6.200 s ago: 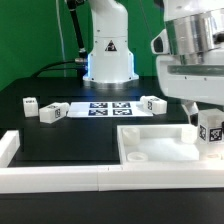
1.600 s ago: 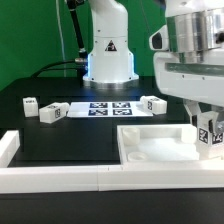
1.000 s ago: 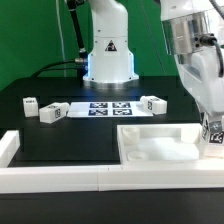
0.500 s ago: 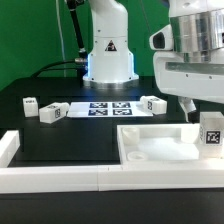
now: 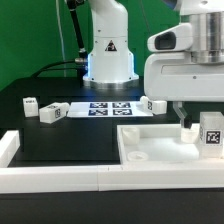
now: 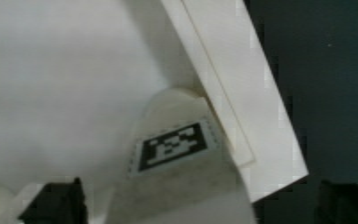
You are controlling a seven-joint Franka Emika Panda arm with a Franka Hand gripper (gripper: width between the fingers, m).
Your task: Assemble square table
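Gripper open above upright leg on slab.
Gripper [image 6: 199, 204] jaws stand wide apart, nothing held. In the wrist view both fingertips [image 6: 55, 203] sit clear of the leg [image 5: 211, 133], w/ a gap on each side and the leg's tag facing the cam. Leg stands upright on the square slab [image 5: 160, 152], at the slab's end on ext. view's right, just beside its raised edge. Slab lies on black table [image 5: 60, 140], just behind the low white border wall [image 5: 60, 180]. Three loose legs [image 5: 29, 104] [image 5: 52, 113] [image 5: 152, 104] lie on the table by the marker board [image 5: 105, 108]: two off its end on ext. view's left, one off the other end.
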